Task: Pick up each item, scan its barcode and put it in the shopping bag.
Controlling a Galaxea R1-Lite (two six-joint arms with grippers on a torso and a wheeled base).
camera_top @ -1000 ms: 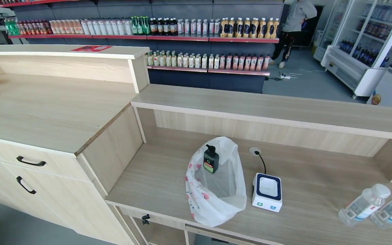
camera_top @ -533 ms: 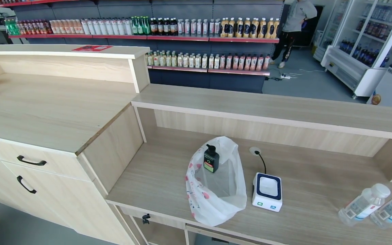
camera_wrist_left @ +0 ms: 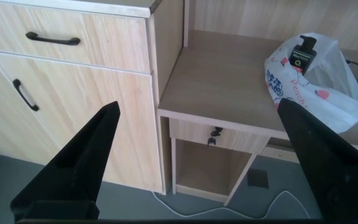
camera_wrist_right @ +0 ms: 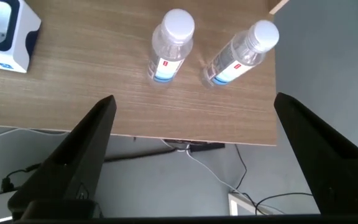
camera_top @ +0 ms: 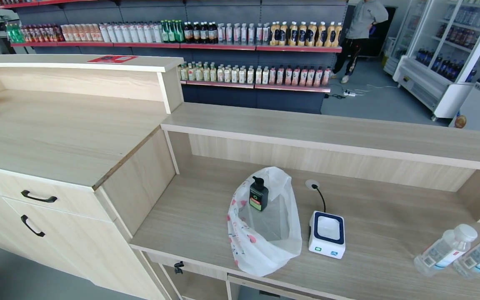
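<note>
**Both grippers spread wide, nothing held**

We see the white shopping bag open on the lower counter, with a black pump bottle upright inside at its twelve o'clock. The barcode scanner sits just beside the bag at three o'clock. A water bottle and a second water bottle sit side by side at the scanner's four o'clock. The left gripper and right gripper have their fingers apart and empty.

no print could be read: the labels on the black plastic pump bottle and the two clear plastic bottles, and the flat red sign, were too small.
</note>
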